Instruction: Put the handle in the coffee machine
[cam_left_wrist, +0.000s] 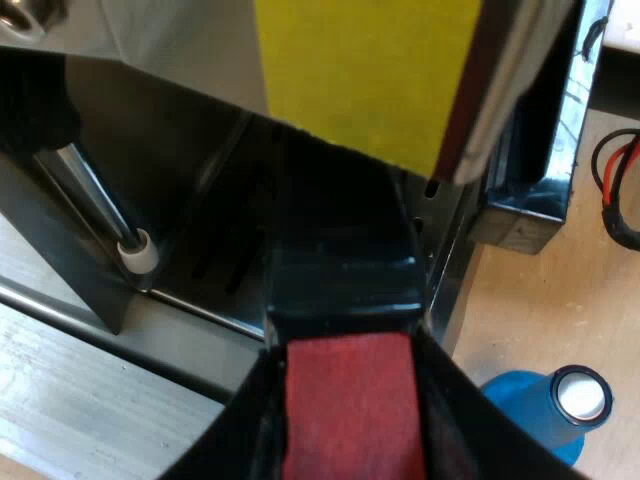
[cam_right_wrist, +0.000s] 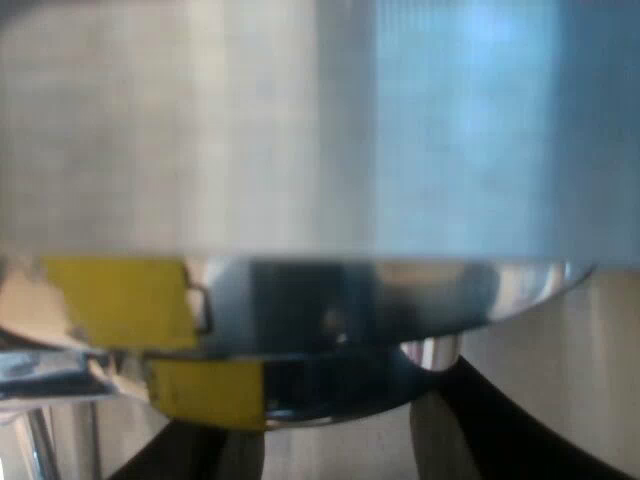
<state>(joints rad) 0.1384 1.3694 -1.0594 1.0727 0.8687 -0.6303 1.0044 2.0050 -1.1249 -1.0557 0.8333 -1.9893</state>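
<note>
While left pincer (cam_left_wrist: 350, 435) pinches the red-ended handle (cam_left_wrist: 345, 290) at the yellow-labelled machine (cam_left_wrist: 170, 170), right pincer (cam_right_wrist: 335, 445) — spread — faces it.

Counts, as I read them off both wrist views. I log one espresso machine (cam_left_wrist: 170, 160); one handle (cam_left_wrist: 345, 275), dark with red end; one blue tamper (cam_left_wrist: 548, 418), white-capped; one steam wand (cam_left_wrist: 95, 195), white tip; one wooden table (cam_left_wrist: 520, 300). One yellow patch (cam_left_wrist: 365, 70) in left wrist view; two yellow patches (cam_right_wrist: 120, 300) in right wrist view. I cannot tell whether either is same patch.
</note>
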